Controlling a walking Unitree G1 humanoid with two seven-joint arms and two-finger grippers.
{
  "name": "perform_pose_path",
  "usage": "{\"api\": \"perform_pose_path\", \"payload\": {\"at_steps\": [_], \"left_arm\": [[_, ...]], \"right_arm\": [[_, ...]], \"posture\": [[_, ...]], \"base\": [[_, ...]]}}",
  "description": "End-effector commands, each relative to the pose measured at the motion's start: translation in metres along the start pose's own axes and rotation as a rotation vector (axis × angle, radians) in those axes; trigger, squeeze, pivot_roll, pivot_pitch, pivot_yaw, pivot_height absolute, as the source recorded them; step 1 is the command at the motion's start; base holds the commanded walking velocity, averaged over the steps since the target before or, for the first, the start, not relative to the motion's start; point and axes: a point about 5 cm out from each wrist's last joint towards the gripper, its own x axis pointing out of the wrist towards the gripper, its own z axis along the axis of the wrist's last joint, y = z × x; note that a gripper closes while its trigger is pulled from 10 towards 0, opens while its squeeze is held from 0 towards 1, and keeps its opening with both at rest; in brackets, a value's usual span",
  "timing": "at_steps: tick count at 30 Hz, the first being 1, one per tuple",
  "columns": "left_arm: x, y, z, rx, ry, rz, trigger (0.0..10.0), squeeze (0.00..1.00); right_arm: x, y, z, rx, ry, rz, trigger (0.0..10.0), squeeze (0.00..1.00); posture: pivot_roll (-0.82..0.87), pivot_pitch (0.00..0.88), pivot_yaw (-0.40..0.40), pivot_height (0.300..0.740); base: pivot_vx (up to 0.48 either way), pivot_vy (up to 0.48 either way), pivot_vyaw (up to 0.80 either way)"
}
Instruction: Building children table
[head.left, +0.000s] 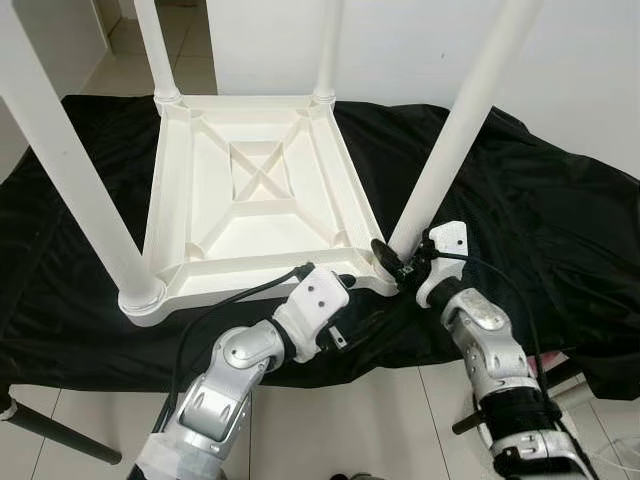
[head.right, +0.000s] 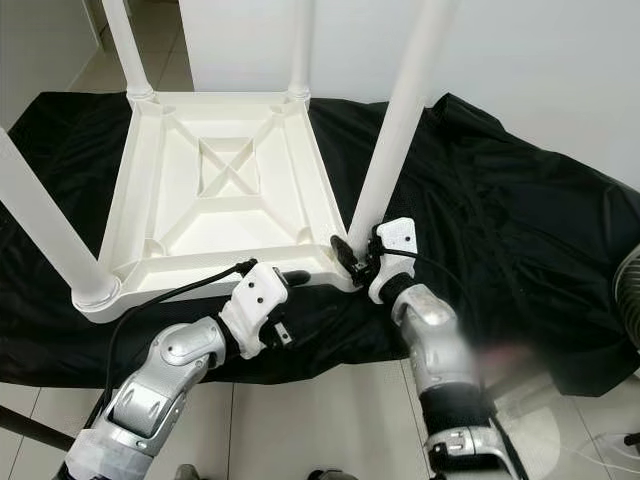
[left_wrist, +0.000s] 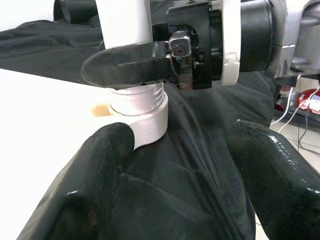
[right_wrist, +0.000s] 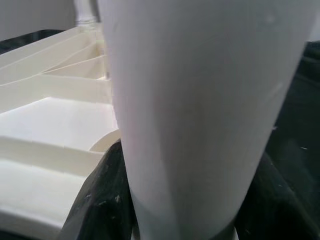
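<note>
Your right claw (head.left: 392, 262) clamped round near-right leg (head.left: 450, 140) at base socket; leg axis rises steeply, leaning right. Upturned tabletop (head.left: 255, 190) on black cloth (head.left: 560, 230). Left claw (head.left: 340, 285) open, just left, touching frame edge.

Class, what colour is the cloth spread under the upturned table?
Black: the cloth under the white table shows best in the left eye view.
</note>
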Motion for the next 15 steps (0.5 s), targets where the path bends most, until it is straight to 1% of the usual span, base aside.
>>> {"api": "perform_pose_path", "payload": {"at_steps": [1,2,3,5,6,7,8,9,11,12,15], "left_arm": [[0.000,-0.002,-0.003,-0.008,0.005,0.021,10.0,0.00],[0.000,-0.003,-0.003,-0.009,0.006,0.020,10.0,0.00],[0.000,-0.003,-0.003,-0.008,0.007,0.019,10.0,0.00],[-0.001,-0.003,-0.004,-0.007,0.008,0.019,10.0,0.00],[-0.001,-0.003,-0.004,-0.007,0.008,0.019,10.0,0.00],[0.000,-0.003,-0.004,-0.007,0.007,0.019,10.0,0.00],[0.000,-0.004,-0.004,-0.008,0.006,0.019,10.0,0.00],[0.000,-0.004,-0.004,-0.008,0.006,0.019,10.0,0.00],[0.001,-0.004,-0.004,-0.008,0.005,0.018,10.0,0.00],[0.001,-0.004,-0.004,-0.008,0.005,0.018,10.0,0.00],[0.001,-0.004,-0.004,-0.005,0.004,0.017,10.0,0.00]], "right_arm": [[-0.003,-0.006,0.004,0.012,-0.017,-0.063,10.0,0.00],[-0.003,-0.005,0.004,0.019,-0.021,-0.088,10.0,0.00],[-0.004,-0.004,0.005,0.036,-0.022,-0.143,10.0,0.00],[-0.008,0.003,0.000,0.068,0.013,-0.290,10.0,0.00],[-0.008,0.003,0.000,0.068,0.013,-0.290,10.0,0.00],[-0.010,0.010,-0.003,0.089,0.032,-0.369,10.0,0.00],[-0.011,0.015,-0.005,0.102,0.045,-0.415,10.0,0.00],[-0.011,0.015,-0.005,0.102,0.045,-0.415,10.0,0.00],[-0.010,0.025,-0.006,0.121,0.046,-0.478,10.0,0.00],[-0.010,0.025,-0.006,0.121,0.046,-0.478,10.0,0.00],[-0.003,0.036,-0.005,0.137,0.053,-0.515,10.0,0.00]], "posture": [[-0.03,0.070,-0.055,0.740],[-0.03,0.067,-0.057,0.740],[-0.03,0.066,-0.058,0.740],[-0.03,0.063,-0.060,0.740],[-0.03,0.063,-0.060,0.740],[-0.03,0.060,-0.061,0.740],[-0.03,0.060,-0.061,0.740],[-0.03,0.060,-0.061,0.740],[-0.03,0.055,-0.063,0.740],[-0.03,0.055,-0.063,0.740],[-0.03,0.055,-0.062,0.740]], "base": [[0.000,0.000,0.00],[0.000,0.000,0.00],[0.000,0.000,0.00],[0.000,0.000,0.00],[0.000,0.000,0.00],[0.000,0.000,0.00],[0.000,0.000,0.00],[0.000,0.000,0.00],[0.000,0.000,0.00],[0.000,0.000,0.00],[0.000,0.000,0.00]]}}
